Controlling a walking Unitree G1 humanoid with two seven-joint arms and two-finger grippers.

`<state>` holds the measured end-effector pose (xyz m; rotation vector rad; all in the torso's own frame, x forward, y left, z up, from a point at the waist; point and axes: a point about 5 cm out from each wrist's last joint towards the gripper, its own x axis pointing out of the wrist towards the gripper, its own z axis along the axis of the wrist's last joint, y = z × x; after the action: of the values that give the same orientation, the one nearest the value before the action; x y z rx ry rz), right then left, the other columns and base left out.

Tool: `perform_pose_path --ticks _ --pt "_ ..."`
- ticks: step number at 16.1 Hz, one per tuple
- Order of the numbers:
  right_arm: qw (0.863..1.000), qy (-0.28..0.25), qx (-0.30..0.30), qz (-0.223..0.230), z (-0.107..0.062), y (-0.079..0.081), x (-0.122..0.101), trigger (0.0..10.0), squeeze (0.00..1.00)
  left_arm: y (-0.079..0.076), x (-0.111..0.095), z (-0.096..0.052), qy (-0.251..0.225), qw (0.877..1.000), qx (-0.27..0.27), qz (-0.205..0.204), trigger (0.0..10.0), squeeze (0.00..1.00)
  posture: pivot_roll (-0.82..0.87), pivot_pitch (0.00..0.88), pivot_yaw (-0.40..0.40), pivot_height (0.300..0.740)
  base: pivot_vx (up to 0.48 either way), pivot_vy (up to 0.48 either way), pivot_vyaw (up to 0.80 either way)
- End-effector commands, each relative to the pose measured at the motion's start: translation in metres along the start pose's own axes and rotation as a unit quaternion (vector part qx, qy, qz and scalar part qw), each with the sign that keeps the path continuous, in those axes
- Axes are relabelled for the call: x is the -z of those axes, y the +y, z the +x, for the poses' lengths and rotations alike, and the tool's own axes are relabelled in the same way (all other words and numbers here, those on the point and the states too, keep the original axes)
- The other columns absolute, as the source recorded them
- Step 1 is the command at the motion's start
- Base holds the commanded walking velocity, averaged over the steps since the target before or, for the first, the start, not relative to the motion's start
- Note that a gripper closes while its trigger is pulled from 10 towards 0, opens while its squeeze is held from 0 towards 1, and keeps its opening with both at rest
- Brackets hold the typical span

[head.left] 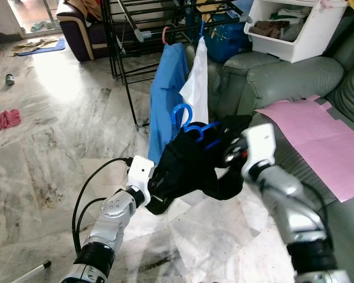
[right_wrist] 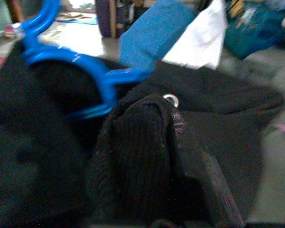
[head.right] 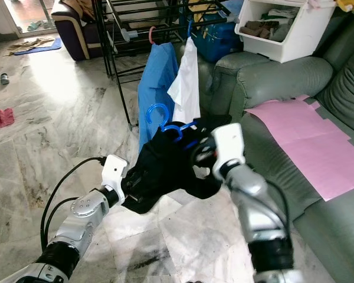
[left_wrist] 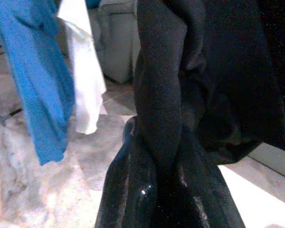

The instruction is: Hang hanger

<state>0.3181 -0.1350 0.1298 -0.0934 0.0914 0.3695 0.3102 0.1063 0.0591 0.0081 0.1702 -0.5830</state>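
Home living room: sofa [head.left: 283, 76], drying rack [head.left: 135, 35]

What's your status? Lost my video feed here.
Left claw and right claw both shut on black garment. Blue hanger inside it, not yet hung. Blue shirt and white shirt already on drying rack ahead.

Blue hanger [head.left: 192, 125], inside black garment [head.left: 189, 165], held aloft

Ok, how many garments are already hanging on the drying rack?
2: a blue shirt and a white shirt beside it, toward the sofa, both hanging from the drying rack. More could be hidden behind them.
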Motion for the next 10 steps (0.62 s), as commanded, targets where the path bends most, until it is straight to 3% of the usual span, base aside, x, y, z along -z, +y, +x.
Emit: perform_pose_path --ticks 1,2,3,4,7,10 --pt "0.994 0.004 -0.113 0.007 0.001 0.044 0.004 0.0 0.0 -0.01 -0.007 0.007 -0.015 1.0 0.009 0.006 0.0 0.0 -0.02 0.0 -0.012 0.74 0.0 0.0 0.0" --pt "0.986 0.017 -0.165 0.01 -0.003 0.057 0.01 0.0 0.0 -0.011 -0.008 0.008 -0.016 1.0 0.008 0.006 0.0 0.0 -0.02 0.0 -0.013 0.74 0.0 0.0 0.0" --pt "0.969 0.042 -0.245 0.003 -0.015 0.074 0.02 0.0 0.0 -0.01 -0.009 0.009 -0.015 1.0 0.001 0.007 0.0 0.0 -0.02 0.0 -0.017 0.74 0.0 0.0 0.0" --pt "0.953 0.065 -0.295 -0.01 -0.027 0.08 0.029 0.0 0.0 -0.007 -0.01 0.01 -0.011 1.0 -0.01 0.009 0.0 0.0 -0.01 0.0 -0.019 0.74 0.0 0.0 0.0" --pt "0.921 0.134 -0.366 -0.031 -0.067 0.07 0.061 0.0 0.0 0.005 -0.014 0.014 -0.003 0.998 -0.054 0.013 0.0 0.0 -0.01 0.0 -0.019 0.74 0.0 0.0 0.0" --pt "0.93 0.158 -0.331 -0.023 -0.073 0.057 0.073 0.0 0.0 0.011 -0.018 0.017 -0.006 0.997 -0.08 0.007 0.0 0.0 -0.02 0.0 -0.011 0.74 0.0 0.0 0.0"
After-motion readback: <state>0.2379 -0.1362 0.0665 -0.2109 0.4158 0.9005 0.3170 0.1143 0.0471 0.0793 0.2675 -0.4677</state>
